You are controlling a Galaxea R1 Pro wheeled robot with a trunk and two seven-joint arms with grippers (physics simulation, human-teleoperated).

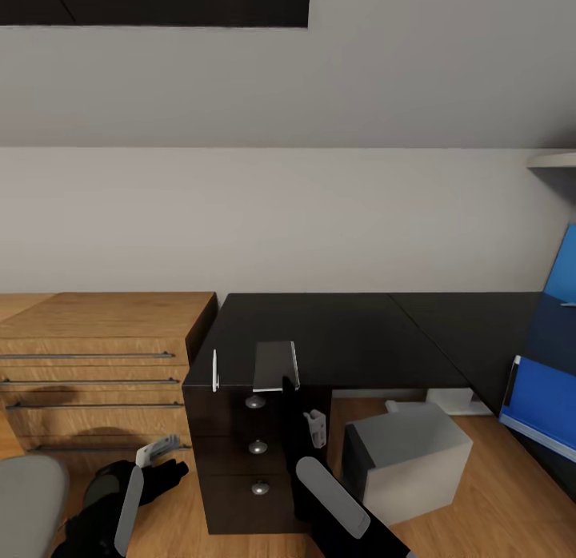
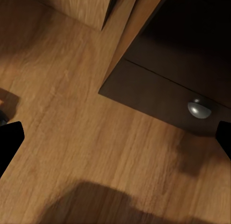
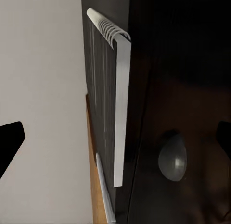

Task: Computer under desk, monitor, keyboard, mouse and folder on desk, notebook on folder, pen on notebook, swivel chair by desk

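Observation:
The black desk (image 1: 352,334) stands against the wall. A grey notebook (image 1: 276,364) (image 3: 108,89) lies at its front edge above the drawer unit (image 1: 256,446), with a white pen (image 1: 214,370) (image 3: 105,190) beside it. My right gripper (image 1: 316,428) (image 3: 115,137) is open, just below the notebook, in front of the drawers. My left gripper (image 1: 160,452) (image 2: 115,137) is open, low over the floor left of the drawers. The light-grey computer (image 1: 408,458) sits under the desk. A blue folder (image 1: 546,404) lies at the far right. The swivel chair's grey seat (image 1: 24,494) shows at the bottom left. Monitor, keyboard and mouse are out of view.
A light-wood drawer chest (image 1: 96,366) stands against the desk's left side. Round silver knobs (image 1: 255,400) (image 2: 199,108) (image 3: 172,159) stick out of the drawer fronts. A blue wall panel (image 1: 564,266) is at the right edge. Wooden floor (image 2: 72,113) lies below.

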